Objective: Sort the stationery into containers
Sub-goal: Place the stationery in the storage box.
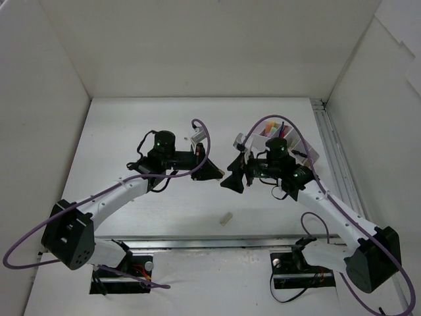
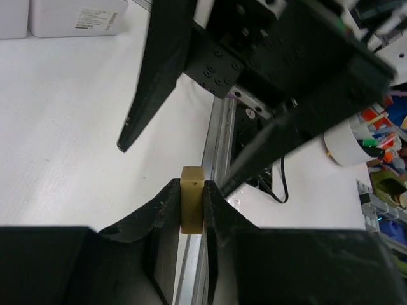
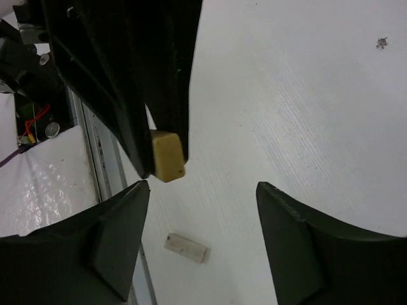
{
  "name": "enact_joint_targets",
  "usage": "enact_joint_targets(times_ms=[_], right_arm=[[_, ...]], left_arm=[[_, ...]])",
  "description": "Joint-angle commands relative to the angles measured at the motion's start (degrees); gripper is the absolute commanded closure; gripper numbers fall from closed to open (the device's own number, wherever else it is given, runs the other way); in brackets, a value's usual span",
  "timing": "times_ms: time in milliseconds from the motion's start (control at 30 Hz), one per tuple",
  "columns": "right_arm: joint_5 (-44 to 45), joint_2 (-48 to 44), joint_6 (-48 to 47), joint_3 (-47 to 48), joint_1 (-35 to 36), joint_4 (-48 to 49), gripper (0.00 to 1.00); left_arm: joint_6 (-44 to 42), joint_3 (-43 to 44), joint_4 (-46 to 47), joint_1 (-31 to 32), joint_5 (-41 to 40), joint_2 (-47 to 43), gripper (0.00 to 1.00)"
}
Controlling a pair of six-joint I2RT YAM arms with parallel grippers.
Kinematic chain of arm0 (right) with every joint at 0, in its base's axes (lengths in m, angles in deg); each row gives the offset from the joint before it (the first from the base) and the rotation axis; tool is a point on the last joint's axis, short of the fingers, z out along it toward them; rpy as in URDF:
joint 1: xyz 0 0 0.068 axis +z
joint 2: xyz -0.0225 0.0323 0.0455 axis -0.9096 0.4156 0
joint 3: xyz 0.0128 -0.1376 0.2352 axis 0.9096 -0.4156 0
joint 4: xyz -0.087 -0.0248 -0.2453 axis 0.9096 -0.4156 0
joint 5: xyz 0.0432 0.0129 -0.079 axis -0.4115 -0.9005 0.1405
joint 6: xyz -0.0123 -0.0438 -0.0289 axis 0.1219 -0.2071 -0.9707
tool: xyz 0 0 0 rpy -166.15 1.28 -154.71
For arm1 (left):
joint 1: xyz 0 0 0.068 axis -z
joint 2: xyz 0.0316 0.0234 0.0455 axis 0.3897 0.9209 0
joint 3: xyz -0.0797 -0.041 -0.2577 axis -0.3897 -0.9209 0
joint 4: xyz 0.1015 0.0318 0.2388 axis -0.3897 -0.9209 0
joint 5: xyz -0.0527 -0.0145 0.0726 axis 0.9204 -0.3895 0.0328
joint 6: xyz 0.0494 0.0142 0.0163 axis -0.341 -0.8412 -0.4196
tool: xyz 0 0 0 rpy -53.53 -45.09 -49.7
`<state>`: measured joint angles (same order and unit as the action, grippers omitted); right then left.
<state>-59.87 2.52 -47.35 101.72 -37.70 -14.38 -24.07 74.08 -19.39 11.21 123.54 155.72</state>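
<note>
Eraser (image 2: 192, 197), beige, clamped between left fingers (image 2: 164, 213), held off surface (image 3: 305, 95). Right fingers (image 3: 127, 216) apart, tips close to it, not touching. Second eraser (image 3: 186, 247) flat on surface near front edge.

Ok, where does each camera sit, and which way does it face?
Top: fixed above and behind the bases, facing down on the table; both arms show.
Left wrist: on the left arm, facing along the left gripper, shut on an eraser.
Right wrist: on the right arm, facing the table past the open right gripper.
Shared: both wrist views show that eraser; top and right wrist, a loose eraser.
</note>
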Motion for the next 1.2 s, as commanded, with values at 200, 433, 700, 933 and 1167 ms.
enact_joint_targets(times_ms=[200, 433, 700, 933, 1167], right_arm=[[16.9, -7.2, -9.9, -1.9, 9.0, 4.0, 0.15], [25.4, -6.9, -7.4, -4.2, 11.4, 17.5, 0.12], [27.1, 0.6, -8.3, -0.1, 13.3, 20.7, 0.1], [28.6, 2.6, -7.6, 0.1, 13.9, 24.6, 0.2], [28.9, 3.9, -7.2, 1.2, 14.1, 23.7, 0.58]], left_arm=[[11.0, 8.5, -9.5, -2.9, -11.2, 1.3, 1.0], [17.7, 6.8, -6.3, -3.5, -12.7, 2.1, 1.0], [19.3, 5.9, -4.1, -3.5, -12.8, 2.0, 1.0], [19.2, 5.5, -3.8, -3.5, -12.1, 2.8, 1.0], [19.2, 5.0, -2.6, -3.5, -11.0, 2.5, 1.0]])
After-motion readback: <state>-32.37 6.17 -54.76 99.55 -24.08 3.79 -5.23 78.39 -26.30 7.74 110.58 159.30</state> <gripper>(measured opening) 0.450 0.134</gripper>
